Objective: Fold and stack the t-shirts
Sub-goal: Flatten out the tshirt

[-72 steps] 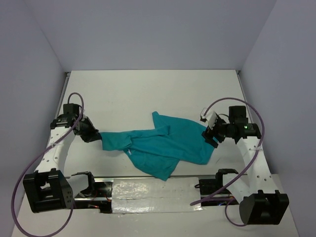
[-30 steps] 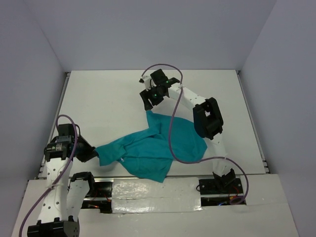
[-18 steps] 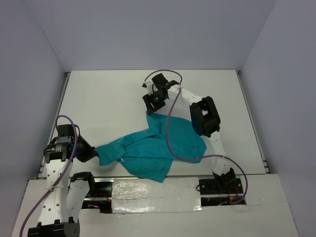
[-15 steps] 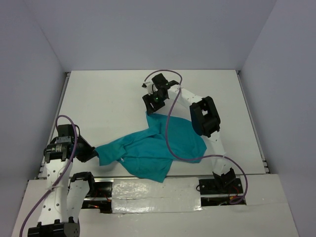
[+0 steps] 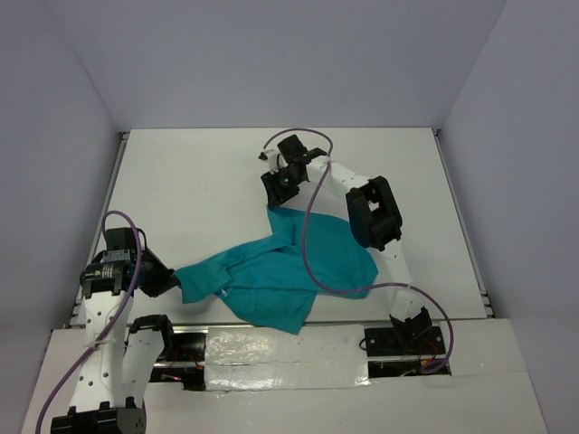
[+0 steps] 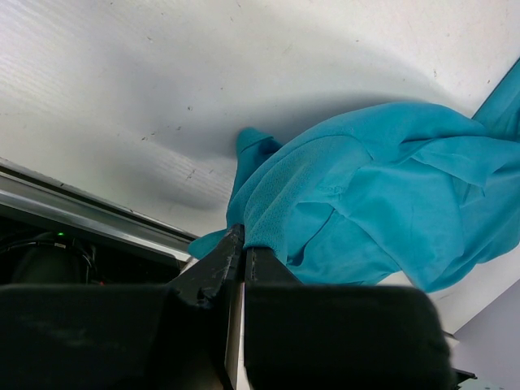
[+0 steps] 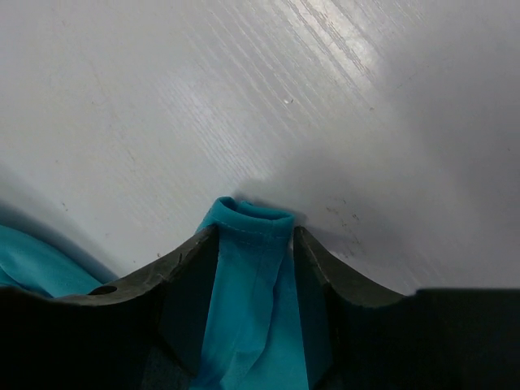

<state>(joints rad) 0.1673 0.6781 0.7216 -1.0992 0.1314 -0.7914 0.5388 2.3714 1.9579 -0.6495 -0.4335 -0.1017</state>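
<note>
Left jaws are pressed together on a fold of the shirt [image 5: 280, 271]. Right jaws stand partly apart astride its far hem, cloth touching both fingers [image 7: 183, 272]; I cannot tell whether they grip it. The table [image 5: 199, 181] carries the shirt, crumpled at lower centre. The left gripper [image 5: 168, 280] at lower left and the right gripper [image 5: 276, 197] at upper centre take opposite ends, probably to stretch it flat for folding.

Plain teal t-shirt [image 5: 280, 271], no print seen; teal hem w/ stitched edge betw right jaws, fine mesh weave beside left jaws. Both jaws black. Tabletop [image 5: 199, 181] white, faint streaks + dark specks ahead of jaws. Arms [image 5: 101, 353] white w/ black joints; cables [image 5: 294, 133] purple. Walls [image 5: 271, 63] pale lilac-grey.
</note>
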